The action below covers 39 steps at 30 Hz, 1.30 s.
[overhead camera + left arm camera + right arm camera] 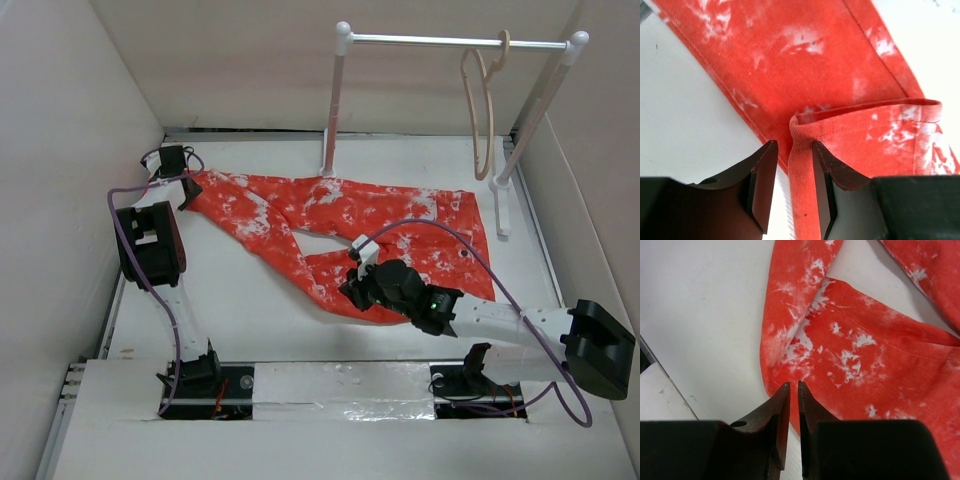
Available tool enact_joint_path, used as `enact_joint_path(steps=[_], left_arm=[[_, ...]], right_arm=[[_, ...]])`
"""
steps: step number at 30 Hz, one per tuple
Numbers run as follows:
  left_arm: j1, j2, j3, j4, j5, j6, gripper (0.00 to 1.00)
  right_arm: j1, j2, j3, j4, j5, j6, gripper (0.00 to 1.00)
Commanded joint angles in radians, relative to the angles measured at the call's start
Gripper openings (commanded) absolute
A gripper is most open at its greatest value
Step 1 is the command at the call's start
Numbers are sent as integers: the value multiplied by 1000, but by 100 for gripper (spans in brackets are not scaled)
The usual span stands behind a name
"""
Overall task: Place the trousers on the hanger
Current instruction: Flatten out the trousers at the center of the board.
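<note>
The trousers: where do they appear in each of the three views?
Top external: the trousers lie across the middle, left to right.
Left wrist: the trousers fill top and right, a hem fold in the left gripper.
Right wrist: the trousers fill the upper right.
Shared landmark: the white table.

One view looks down from behind; both wrist views sit close over the trousers (335, 205).

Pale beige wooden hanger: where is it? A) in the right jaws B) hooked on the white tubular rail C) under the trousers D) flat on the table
B: the pale beige wooden hanger hangs by its hook from the white tubular rail, apart from the red-orange mottled trousers.
</note>
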Motion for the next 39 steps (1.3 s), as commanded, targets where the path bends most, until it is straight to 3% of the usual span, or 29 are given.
enact_joint_path(steps=[1,6,17,18,20,23,25,32,39], left_arm=[[5,1,45,9,6,26,31],[5,17,57,17,26,29,24],[5,51,61,19,54,24,29],[5,51,60,22,55,20,25],[5,45,55,31,68,18,4],[5,5,54,17,71,9,0],[5,-61,58,-9,62,13,0],[5,-413,3,-92,3,40,0],[-30,-1000,-321,-43,74,-2,0]], right_arm=[[-2,15,15,53,-5,-1,18],[-2,24,18,62,-22,4,18],[-2,-23,18,28,-1,7,23],[-2,-28,15,27,2,7,24],[-2,-35,9,22,16,8,29],[-2,-40,-7,-2,77,27,39],[-2,-43,-17,-39,131,53,45],[-153,-129,-131,-121,243,207,51],[-483,-187,-214,-137,118,258,47]])
